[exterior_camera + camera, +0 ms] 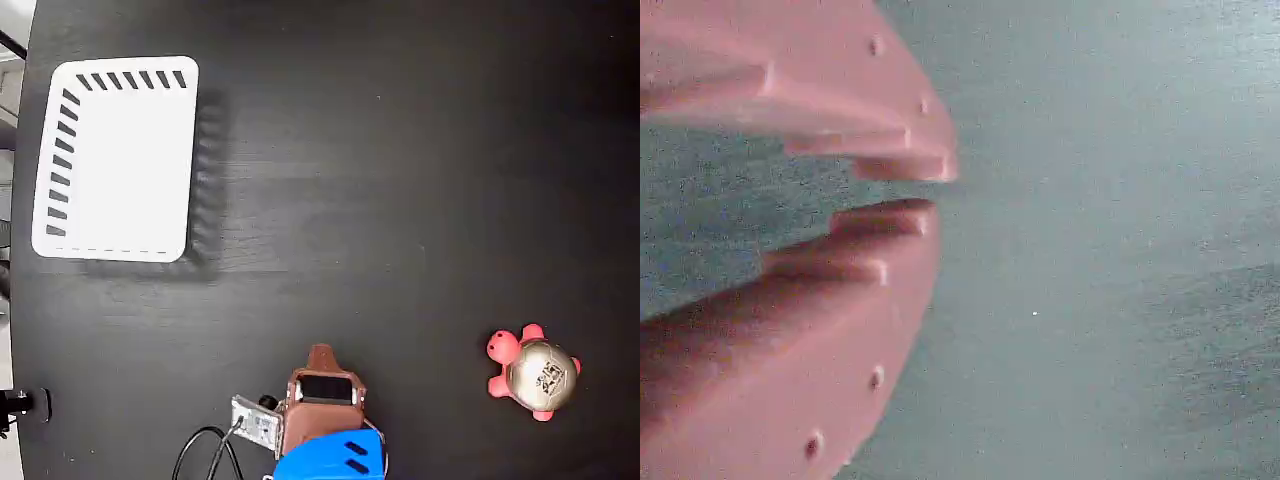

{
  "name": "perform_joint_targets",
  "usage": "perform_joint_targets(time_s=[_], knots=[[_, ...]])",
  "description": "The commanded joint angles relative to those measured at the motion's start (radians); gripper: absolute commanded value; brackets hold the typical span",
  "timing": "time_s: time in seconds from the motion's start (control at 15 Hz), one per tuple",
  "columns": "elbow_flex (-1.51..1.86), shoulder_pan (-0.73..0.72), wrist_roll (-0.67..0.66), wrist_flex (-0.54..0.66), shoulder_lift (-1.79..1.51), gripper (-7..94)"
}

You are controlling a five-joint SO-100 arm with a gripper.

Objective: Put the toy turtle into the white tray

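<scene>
Meanwhile toy turtle [535,373] well right of hand [321,353] — apart.

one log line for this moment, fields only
phase: pre-reach | gripper: nearly shut, empty | toy turtle: on table, lower right of fixed view | white tray: upper left, empty

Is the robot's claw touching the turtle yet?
Apart. The fixed view shows bare black table between the gripper and the toy turtle, which sits far to its right.
</scene>
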State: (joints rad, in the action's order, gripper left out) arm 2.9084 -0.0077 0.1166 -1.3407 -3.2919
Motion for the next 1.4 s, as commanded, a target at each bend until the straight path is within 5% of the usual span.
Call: perform_joint_targets(time_s=[0.0, 1.33], knots=[[-0.011, 0.009, 0.006, -0.005, -0.077, -1], [-0.002, -0.071, -0.046, 0.018, -0.075, -1]])
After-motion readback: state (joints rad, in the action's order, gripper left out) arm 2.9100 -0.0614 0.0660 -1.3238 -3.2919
